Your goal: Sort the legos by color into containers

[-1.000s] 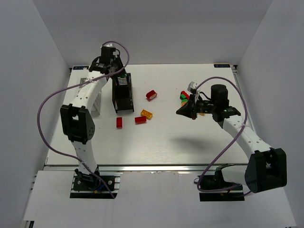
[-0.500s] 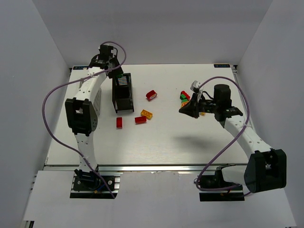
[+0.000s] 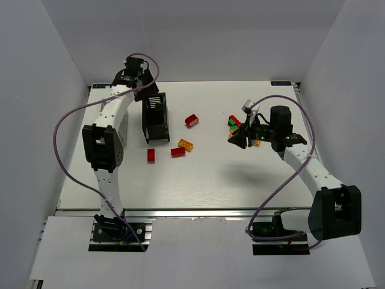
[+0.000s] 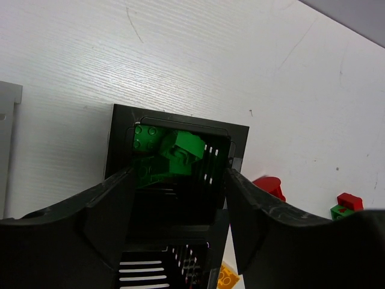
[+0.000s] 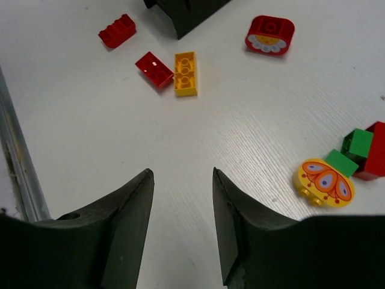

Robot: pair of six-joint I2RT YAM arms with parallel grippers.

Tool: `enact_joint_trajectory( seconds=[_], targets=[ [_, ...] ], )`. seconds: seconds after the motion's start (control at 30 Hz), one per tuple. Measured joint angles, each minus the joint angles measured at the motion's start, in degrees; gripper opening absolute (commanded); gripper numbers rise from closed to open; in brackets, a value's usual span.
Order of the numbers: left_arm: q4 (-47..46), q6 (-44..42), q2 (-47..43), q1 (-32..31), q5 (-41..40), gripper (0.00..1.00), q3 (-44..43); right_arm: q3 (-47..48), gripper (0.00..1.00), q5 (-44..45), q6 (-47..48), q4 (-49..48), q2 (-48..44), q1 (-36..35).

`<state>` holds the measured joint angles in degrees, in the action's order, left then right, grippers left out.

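Your left end effector (image 4: 175,205) hovers with its jaws apart and nothing between them. Directly beneath it is the black slatted plastic bin (image 4: 120,138), and dark green plastic bricks (image 4: 180,150) lie piled in the compartment under its fingertips.

Your right end effector (image 5: 181,180) also stands open and empty, high over the white desk (image 5: 90,120). Ahead of it an orange-yellow plastic brick (image 5: 185,73) lies touching a small red plastic brick (image 5: 154,69). To its right, near at hand, the round yellow-orange plastic piece (image 5: 323,180) rests against a yellow-green plastic brick (image 5: 343,162).

These pieces look hard, light and smooth. They should not crush, but they will likely skid or pop out of a corner pinch. Take a brick across its two flat long sides, below the studs. The round piece sits low and offers no flat faces, so close squarely across its middle.
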<state>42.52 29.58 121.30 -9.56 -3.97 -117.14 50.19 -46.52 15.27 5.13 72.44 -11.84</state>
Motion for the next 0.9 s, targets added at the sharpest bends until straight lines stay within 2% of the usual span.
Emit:
enact_joint_trajectory(
  seconds=[0.1,0.2,0.27,0.33,0.43,0.47,0.5,0.63,0.77,0.9],
  targets=[
    [-0.20,0.02,-0.76,0.11,-0.02,0.68,0.66,1.40,0.50,3.23,-0.79,1.25,1.22,0.13],
    [-1.31,0.26,-4.22,0.15,0.11,0.52,4.70,3.50,0.48,8.00,-2.54,1.68,3.28,0.20],
    [-4.02,0.20,-9.70,0.24,0.85,0.40,12.09,6.40,0.47,12.41,-3.74,2.93,5.97,0.20],
    [-5.62,0.46,-17.22,0.28,1.73,0.39,20.90,10.71,0.48,16.17,-4.46,4.66,10.10,0.22],
    [-8.48,0.70,-30.67,0.44,3.63,0.45,34.82,17.66,0.54,19.69,-4.13,6.99,16.96,0.22],
    [-9.33,0.87,-35.36,0.46,4.15,0.49,39.19,19.69,0.59,20.44,-3.41,8.00,18.95,0.22],
    [-10.19,1.07,-40.11,0.46,4.63,0.59,43.47,22.08,0.61,20.96,-2.54,9.14,21.33,0.22],
    [-9.88,1.97,-55.08,0.46,5.09,0.71,55.80,33.16,0.67,22.43,1.62,15.10,31.52,0.26],
    [-6.27,2.23,-64.61,0.46,3.96,0.77,63.32,42.84,0.66,23.15,4.33,19.21,40.74,0.37],
    [-1.88,1.60,-70.42,0.46,2.03,0.80,66.62,47.10,0.58,24.96,2.73,20.87,46.42,0.57]
  ],
)
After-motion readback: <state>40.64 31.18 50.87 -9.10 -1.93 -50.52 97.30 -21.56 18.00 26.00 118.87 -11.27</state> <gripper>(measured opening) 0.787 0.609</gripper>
